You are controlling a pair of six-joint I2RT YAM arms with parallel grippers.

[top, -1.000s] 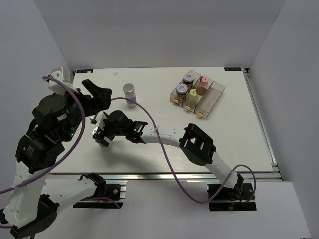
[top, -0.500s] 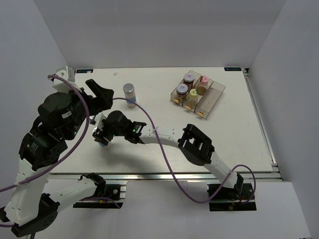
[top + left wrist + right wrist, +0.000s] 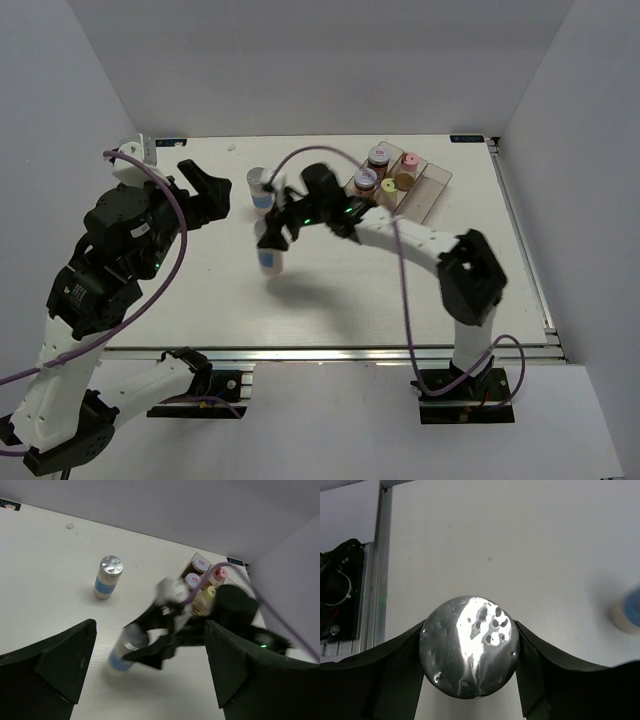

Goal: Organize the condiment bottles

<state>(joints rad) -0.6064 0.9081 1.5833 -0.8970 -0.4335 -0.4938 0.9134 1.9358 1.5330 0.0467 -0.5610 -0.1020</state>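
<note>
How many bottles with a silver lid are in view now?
2. One bottle stands upright on the table, left of the tray; the other bottle is tilted, clamped in the right gripper. None seems hidden.

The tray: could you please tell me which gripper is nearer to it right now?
Right. The right gripper, holding a bottle, hangs mid-table, left of the tray; the left gripper, open, is farther left, beyond the standing bottle.

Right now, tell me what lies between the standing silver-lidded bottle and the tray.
The right arm crosses that gap, its gripper shut on the other silver-lidded bottle; the top view shows it.
</note>
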